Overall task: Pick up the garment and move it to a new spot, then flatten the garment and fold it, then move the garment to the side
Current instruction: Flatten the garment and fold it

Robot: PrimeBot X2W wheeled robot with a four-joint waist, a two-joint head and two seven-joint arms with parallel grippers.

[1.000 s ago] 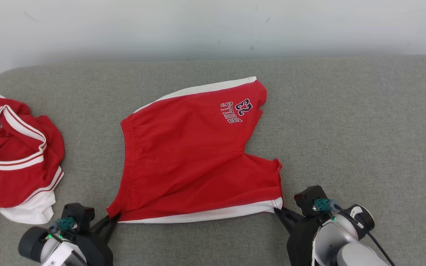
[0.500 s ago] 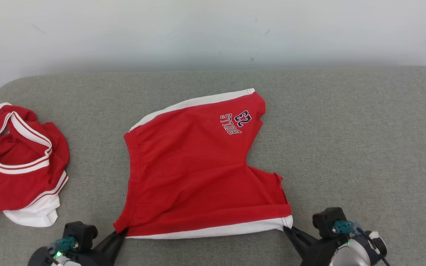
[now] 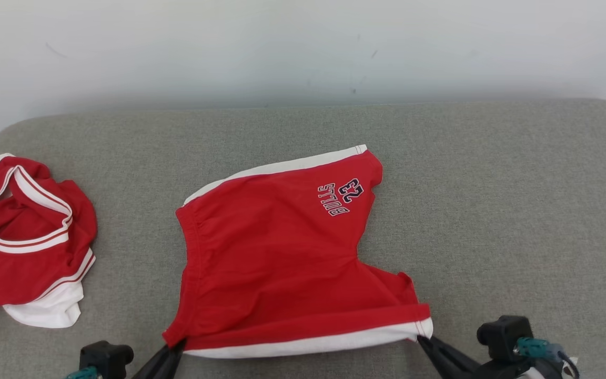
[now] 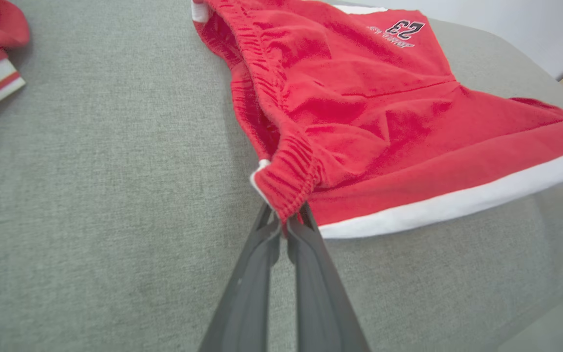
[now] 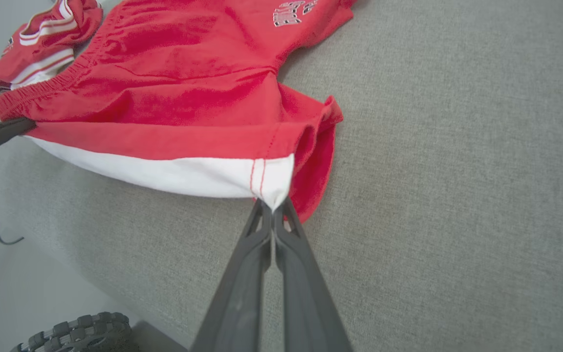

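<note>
A grey woven-fabric surface [image 3: 492, 210] runs back to a plain white wall [image 3: 303, 42]. Near its front edge lie red fabric shorts [image 3: 271, 263] with white side stripes, the left gripper [image 4: 286, 222] clamped on the waistband corner and the right gripper [image 5: 271, 208] pinching the hem corner. A crumpled red-and-white jersey [image 3: 19, 252] lies well to the left.

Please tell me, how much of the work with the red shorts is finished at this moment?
Done: the red shorts are grasped, left pincer shut on the waistband corner, right pincer shut on the white hem corner. In hand: the near edge is stretched between them; the rest lies on the grey cushion, slightly wrinkled. Left: folding, then moving the shorts aside; no fold shows yet.
</note>
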